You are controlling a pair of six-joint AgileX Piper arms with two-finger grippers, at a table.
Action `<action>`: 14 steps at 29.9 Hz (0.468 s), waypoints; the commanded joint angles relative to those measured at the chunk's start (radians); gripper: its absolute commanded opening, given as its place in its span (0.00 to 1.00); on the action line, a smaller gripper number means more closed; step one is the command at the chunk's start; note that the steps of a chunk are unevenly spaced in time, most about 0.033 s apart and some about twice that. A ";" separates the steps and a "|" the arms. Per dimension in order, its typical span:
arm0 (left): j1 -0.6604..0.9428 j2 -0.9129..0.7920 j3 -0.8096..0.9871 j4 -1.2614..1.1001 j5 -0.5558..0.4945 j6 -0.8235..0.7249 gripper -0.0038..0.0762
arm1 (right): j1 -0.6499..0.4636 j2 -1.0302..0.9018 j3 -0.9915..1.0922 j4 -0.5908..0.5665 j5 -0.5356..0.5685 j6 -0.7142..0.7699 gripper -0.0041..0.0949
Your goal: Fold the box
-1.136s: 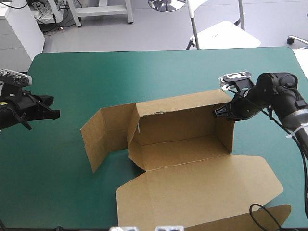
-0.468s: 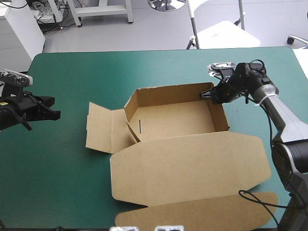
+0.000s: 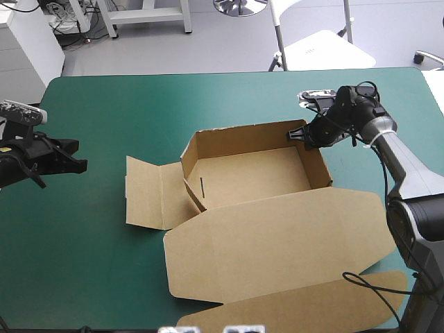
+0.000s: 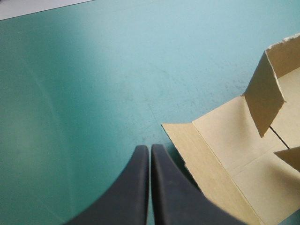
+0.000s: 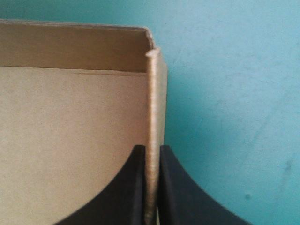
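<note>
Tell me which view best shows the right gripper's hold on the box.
The right wrist view: the right gripper is shut on the box, its side wall pinched edge-on between both fingers. The high view shows that grasp small, at the box's far right corner. The left wrist view shows only the box's other end.

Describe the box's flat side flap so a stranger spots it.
On the teal-green table sits the brown box, an open tray. The flap lies flat off its end facing the left gripper. It is far smaller than the lid nearby.
</note>
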 commanded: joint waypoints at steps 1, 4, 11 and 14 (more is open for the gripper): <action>0.001 -0.015 -0.023 -0.055 -0.034 0.001 0.05 | -0.002 -0.013 -0.029 -0.019 0.001 0.002 0.13; 0.001 -0.013 -0.023 -0.055 -0.032 0.001 0.05 | -0.002 -0.013 -0.063 -0.019 0.027 0.002 0.31; 0.001 -0.013 -0.023 -0.055 -0.032 0.001 0.05 | -0.002 -0.013 -0.155 -0.019 0.130 0.002 0.70; 0.001 -0.013 -0.023 -0.055 -0.032 0.001 0.05 | -0.002 -0.017 -0.208 -0.012 0.182 0.002 0.71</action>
